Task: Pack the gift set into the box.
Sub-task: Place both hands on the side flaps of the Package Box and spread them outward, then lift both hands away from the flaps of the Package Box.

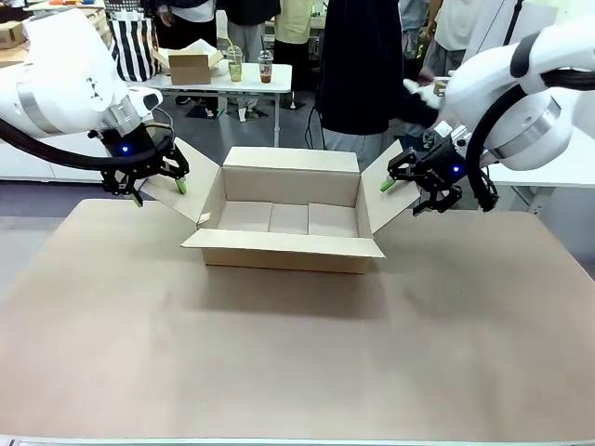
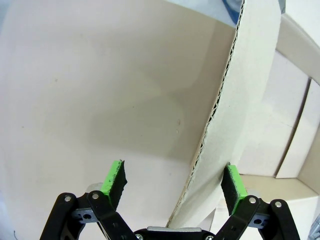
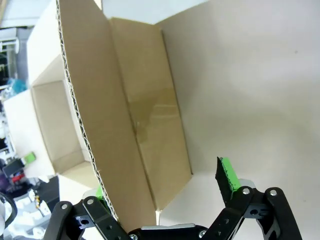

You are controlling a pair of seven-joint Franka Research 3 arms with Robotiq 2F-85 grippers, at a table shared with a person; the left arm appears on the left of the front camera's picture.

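two grippers, one at each side flap.

front view: box [image 1: 284,218] in the middle of the worktop [image 1: 297,353], all four flaps splayed outward, bare cardboard floor inside. left gripper [image 1: 158,191] straddling the outer edge of the left flap [image 1: 191,186]. right gripper [image 1: 406,195] likewise on the right flap [image 1: 376,209]. person [image 1: 363,65] standing at the far side.

left wrist view: left gripper [image 2: 175,182] spread wide. corrugated edge [image 2: 216,107] of the flap running up between the pads, close against one pad [image 2: 235,182] and well apart from the other. not pinched.

right wrist view: right gripper [image 3: 162,185] spread too, straddling its flap. one pad [image 3: 227,175] clear of the board, the other mostly hidden behind it. box cavity beyond.

probably the step of taking hold of the side flaps to leave the opening wide for packing. to do it well:
- centre each flap between the pads before closing.
- grip near the free edge.
- close gently to spare the corrugation.
- draw outward along the fold, not upward.
- work both sides evenly to avoid sliding or skewing the box.
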